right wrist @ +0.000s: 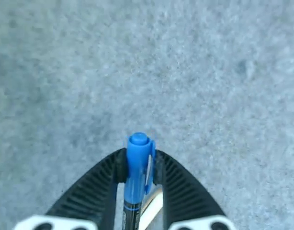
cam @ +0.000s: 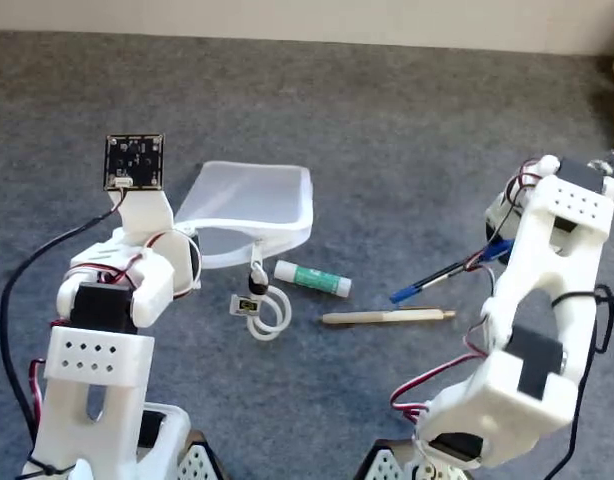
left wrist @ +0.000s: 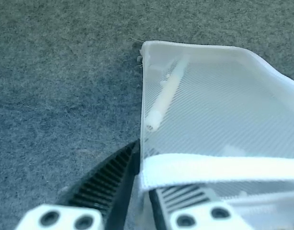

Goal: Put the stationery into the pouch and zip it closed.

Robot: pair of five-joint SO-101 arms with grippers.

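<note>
From up high I see the pouch (cam: pixel 252 205) held up off the gray tabletop (cam: pixel 407 130), right in front of my left arm. A glue stick (cam: pixel 312 278) with a green label lies near the pouch. A white cord loop (cam: pixel 267 310) lies just beside the glue stick, and a wooden pen (cam: pixel 387 317) lies a bit further along. A blue pen (cam: pixel 427 282) pokes out from under my right arm, close to the wooden pen but not touching it. My left wrist view tells me more. The left end effector (left wrist: pixel 141 167) is pinched on the pouch's white edge strip, and a white stick (left wrist: pixel 163 98) shows through the mesh, inside the pouch. My right wrist view shows the right end effector (right wrist: pixel 137 163) squeezed tight on the blue pen, with the pen's blue end pointing out over the tabletop.
</note>
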